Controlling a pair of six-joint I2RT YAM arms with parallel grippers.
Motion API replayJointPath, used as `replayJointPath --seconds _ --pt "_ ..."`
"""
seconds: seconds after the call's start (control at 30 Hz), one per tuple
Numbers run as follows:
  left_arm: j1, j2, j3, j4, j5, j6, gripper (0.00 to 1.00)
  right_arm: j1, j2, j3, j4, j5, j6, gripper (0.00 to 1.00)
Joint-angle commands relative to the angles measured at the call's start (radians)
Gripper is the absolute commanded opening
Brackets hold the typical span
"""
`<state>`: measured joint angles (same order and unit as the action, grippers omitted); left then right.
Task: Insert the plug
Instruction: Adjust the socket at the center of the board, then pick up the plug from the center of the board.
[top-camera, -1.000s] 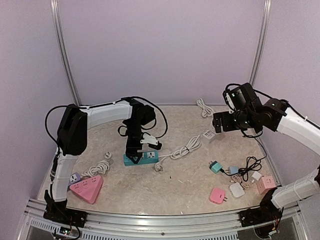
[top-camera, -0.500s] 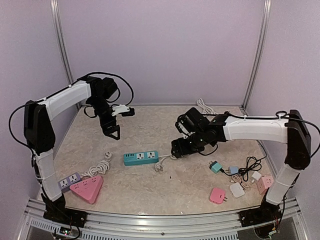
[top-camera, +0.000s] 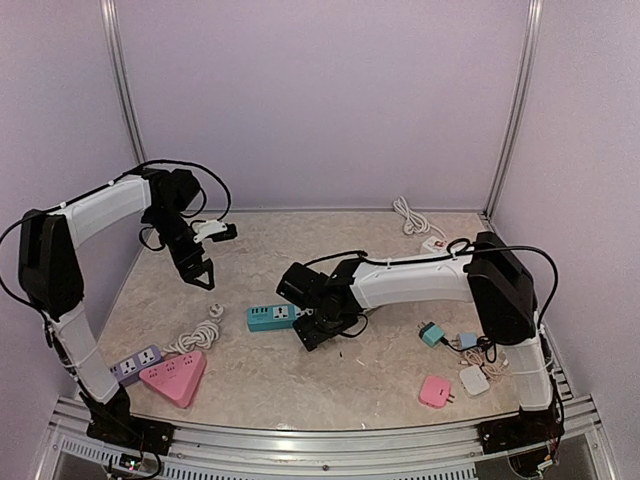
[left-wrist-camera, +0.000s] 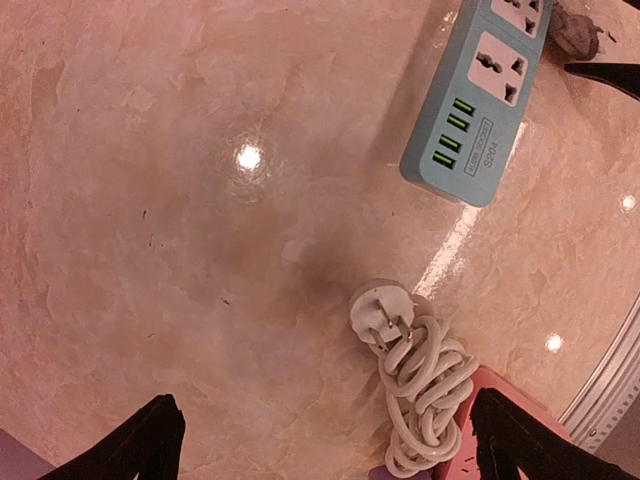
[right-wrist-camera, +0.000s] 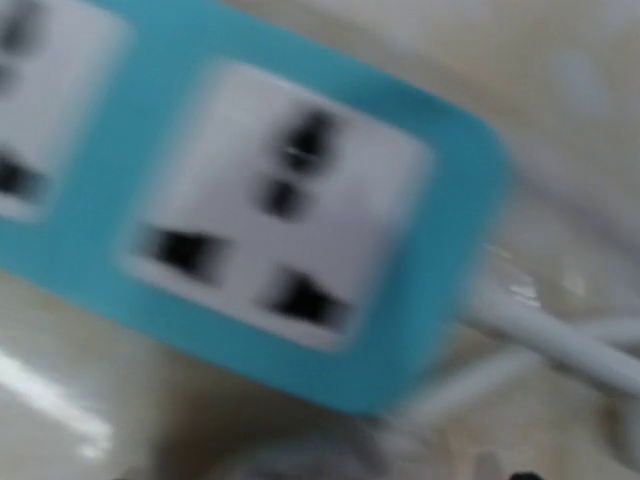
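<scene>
Teal power strip (left-wrist-camera: 480, 100), left wrist view: two lines of small dark print beside the green USB ports (left-wrist-camera: 453, 132). Characters too small to read with confidence. No other lettering legible in any view.

Left arm (top-camera: 100, 205) raised, left hand (top-camera: 199, 275) spread wide, right arm (top-camera: 420, 275) stretched leftward, right hand (top-camera: 312, 335) low

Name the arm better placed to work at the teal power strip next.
Right. The right tool sits low beside the teal plastic power strip, whose socket fills its wrist view. The left tool hangs open toward the back left, apart from the strip.
</scene>
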<state>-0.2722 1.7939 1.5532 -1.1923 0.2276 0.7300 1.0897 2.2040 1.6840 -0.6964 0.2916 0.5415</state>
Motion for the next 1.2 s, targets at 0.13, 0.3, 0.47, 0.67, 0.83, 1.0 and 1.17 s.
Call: replayJointPath --seconds 0.13,0.3,0.47,0.67,0.83,1.0,1.17 --pt "-0.003 -0.042 -0.004 0.026 0.046 -0.002 0.98 -0.057 -0.116 -0.177 -0.073 0.202 0.044 0.72" --pt "-0.012 -0.046 -0.002 0.012 0.058 0.004 0.98 -0.106 -0.218 -0.263 -0.075 0.207 0.012 0.73" --pt "-0.025 -0.062 -0.001 0.005 0.065 0.008 0.98 -0.123 -0.347 -0.291 -0.062 0.116 -0.093 0.88" --pt "-0.051 -0.078 0.0 -0.012 0.068 0.011 0.98 -0.175 -0.585 -0.389 -0.024 0.039 -0.082 1.0" --pt "-0.067 -0.12 0.002 -0.025 0.066 0.019 0.99 -0.303 -0.741 -0.535 -0.055 0.016 0.015 1.0" --pt "-0.069 -0.18 -0.012 -0.03 0.07 0.029 0.99 -0.422 -0.81 -0.681 -0.059 -0.094 0.002 0.99" --pt "-0.071 -0.234 -0.045 -0.018 0.072 0.04 0.99 -0.484 -0.763 -0.728 -0.059 -0.201 -0.061 0.97"
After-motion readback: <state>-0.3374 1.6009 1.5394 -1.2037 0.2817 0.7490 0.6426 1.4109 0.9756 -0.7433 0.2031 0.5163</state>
